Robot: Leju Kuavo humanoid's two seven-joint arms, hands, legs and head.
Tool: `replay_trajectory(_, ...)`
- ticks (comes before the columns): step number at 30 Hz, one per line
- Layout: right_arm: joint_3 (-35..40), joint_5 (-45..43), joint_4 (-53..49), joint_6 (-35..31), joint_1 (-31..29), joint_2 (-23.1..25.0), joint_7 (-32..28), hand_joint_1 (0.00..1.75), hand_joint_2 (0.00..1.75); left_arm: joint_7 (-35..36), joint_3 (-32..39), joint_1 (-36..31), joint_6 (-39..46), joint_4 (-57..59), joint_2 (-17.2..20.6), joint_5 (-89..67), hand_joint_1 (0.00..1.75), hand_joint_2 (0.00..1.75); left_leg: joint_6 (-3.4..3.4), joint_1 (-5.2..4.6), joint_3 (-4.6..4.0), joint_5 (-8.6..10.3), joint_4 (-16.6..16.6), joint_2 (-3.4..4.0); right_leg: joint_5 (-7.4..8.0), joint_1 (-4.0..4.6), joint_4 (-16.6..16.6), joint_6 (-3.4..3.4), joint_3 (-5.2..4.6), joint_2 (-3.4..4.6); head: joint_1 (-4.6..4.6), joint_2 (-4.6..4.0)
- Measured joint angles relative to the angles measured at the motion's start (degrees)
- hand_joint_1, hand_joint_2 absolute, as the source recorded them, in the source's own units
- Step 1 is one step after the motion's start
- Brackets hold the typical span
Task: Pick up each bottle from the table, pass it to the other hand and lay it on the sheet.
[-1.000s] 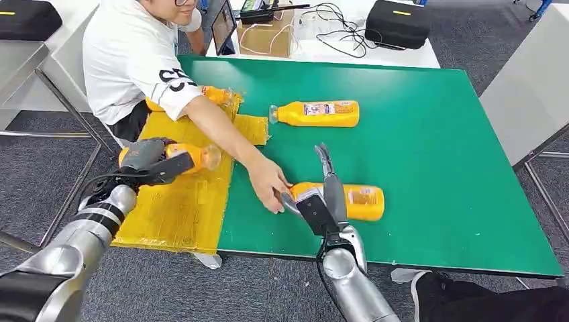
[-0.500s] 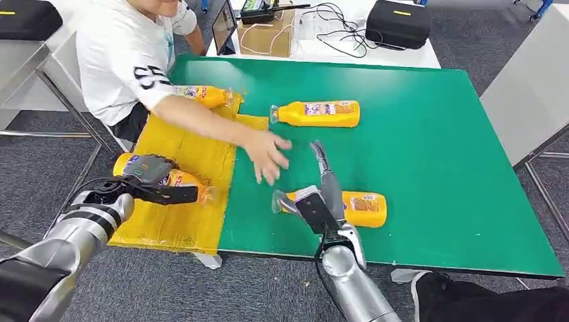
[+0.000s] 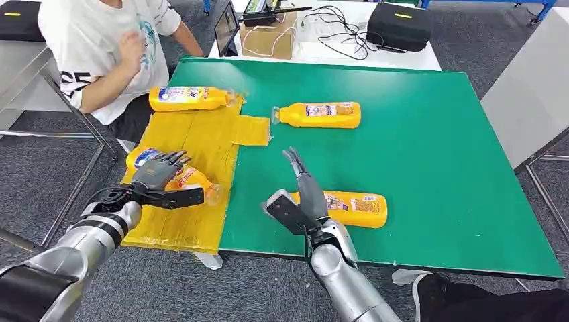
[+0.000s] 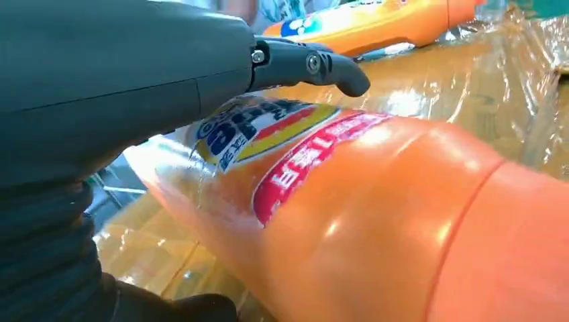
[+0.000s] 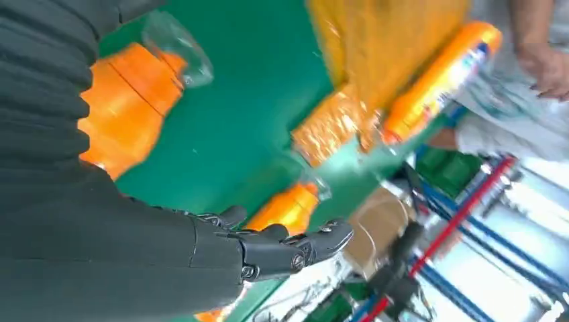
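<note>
I'm looking down at the green table [image 3: 429,154] with the yellow sheet [image 3: 194,144] laid over its left end, and a person [image 3: 111,47] sitting at the far left corner, hands drawn back to the chest. Four orange bottles are in play: one across the sheet's far edge [image 3: 190,98], one on bare green farther out [image 3: 319,114], one on the sheet under my left hand [image 3: 158,176], and the near bottle [image 3: 345,208] on the green just beside my right hand [image 3: 298,198]. That near bottle lies with its long axis across me, clear cap toward the sheet, base to the right; my right hand is well the nearer one, its fingers spread and empty, thumb on the cap side. The bottle sits just to the right of those fingers, apparently partly behind them. The left hand's fingers drape over the sheet bottle [image 4: 349,221]; the hand is fully open and has let go.
</note>
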Motion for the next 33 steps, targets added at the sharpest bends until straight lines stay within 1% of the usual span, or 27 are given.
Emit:
replay_trajectory(3,0.5,0.9,1.1,0.2,-0.2,-0.2,0.7,0.0,1.75,-0.5,0.8,0.3,0.4,0.0,-0.1,0.4,0.0,1.75,0.0,-0.01,0.03,0.0,0.0,-0.01,0.0,-0.01,0.0,0.0,0.04,-0.03,0.0,0.02)
replay_trajectory(8,1.7,4.2,2.6,1.2,-0.3,-1.0,3.0,0.0,1.75,-4.3,3.3,2.8,6.1,-1.0,-0.1,3.2,0.0,1.75,0.0,-0.01,0.04,0.0,0.0,-0.02,0.0,0.0,0.0,0.0,0.02,-0.04,0.0,0.0)
replay_trajectory(12,2.1,5.4,3.3,1.4,-0.3,-1.7,4.0,0.0,1.75,-5.7,4.9,4.2,7.3,-1.7,-0.2,4.5,0.0,1.75,0.0,-0.01,0.03,0.0,0.0,-0.01,0.0,0.0,0.0,0.0,0.02,-0.04,0.0,0.0)
replay_trajectory(14,2.6,7.5,3.6,1.9,-0.3,-2.2,5.6,0.0,1.75,-6.9,6.2,5.1,8.5,-2.5,-0.2,5.8,0.0,1.75,0.0,-0.01,0.03,0.0,0.0,0.01,0.0,0.0,0.0,0.0,0.01,-0.04,0.0,0.0)
replay_trajectory(17,3.6,13.5,3.8,1.0,0.0,-3.7,9.9,0.0,1.75,-10.2,8.9,7.5,10.1,-4.4,-0.2,9.5,0.0,1.75,0.0,-0.02,0.02,-0.01,0.0,0.0,0.0,0.0,0.0,0.0,-0.01,-0.04,0.0,0.0)
replay_trajectory(19,3.7,17.0,3.1,0.3,0.9,-5.1,11.9,0.0,1.75,-11.7,11.2,9.3,9.7,-6.3,-0.2,11.3,0.0,1.75,0.01,-0.02,0.0,-0.02,0.0,0.02,0.0,0.0,0.0,0.0,-0.02,-0.03,0.0,0.0)
replay_trajectory(22,3.7,20.0,1.8,0.2,1.8,-6.7,13.7,0.0,1.75,-12.5,13.7,10.7,9.3,-8.3,-0.3,11.9,0.0,1.75,0.01,-0.03,-0.06,-0.03,0.0,0.03,0.0,-0.01,0.0,0.0,-0.09,-0.03,-0.02,0.0)
replay_trajectory(26,3.6,24.0,0.3,1.2,1.7,-8.6,16.2,0.0,1.75,-14.5,17.2,12.2,9.0,-10.2,-0.9,14.0,0.0,1.75,0.01,-0.03,-0.1,-0.03,0.0,0.07,0.0,0.0,0.0,0.0,-0.17,-0.02,0.0,0.02)
replay_trajectory(28,3.4,25.2,0.2,2.9,1.0,-9.7,16.9,0.0,1.75,-15.9,19.2,12.6,6.5,-11.4,-1.6,16.0,0.0,1.75,0.01,-0.03,-0.11,-0.02,0.0,0.05,0.0,0.0,0.0,0.01,-0.17,-0.03,0.0,0.0)
replay_trajectory(30,3.2,25.5,0.7,6.1,-0.4,-10.6,17.4,0.0,1.75,-17.1,21.0,12.6,4.2,-12.3,-2.3,17.4,0.0,1.75,0.01,-0.03,-0.12,-0.01,0.0,0.05,0.01,0.0,0.0,0.01,-0.16,-0.03,-0.02,0.0)
replay_trajectory(33,3.2,26.5,4.5,8.9,-3.6,-11.8,18.0,0.0,1.75,-18.7,22.6,12.5,1.8,-13.2,-3.3,19.1,0.0,1.75,0.03,-0.03,-0.11,0.0,0.0,0.06,0.03,-0.01,0.0,0.03,-0.16,-0.02,0.0,0.0)
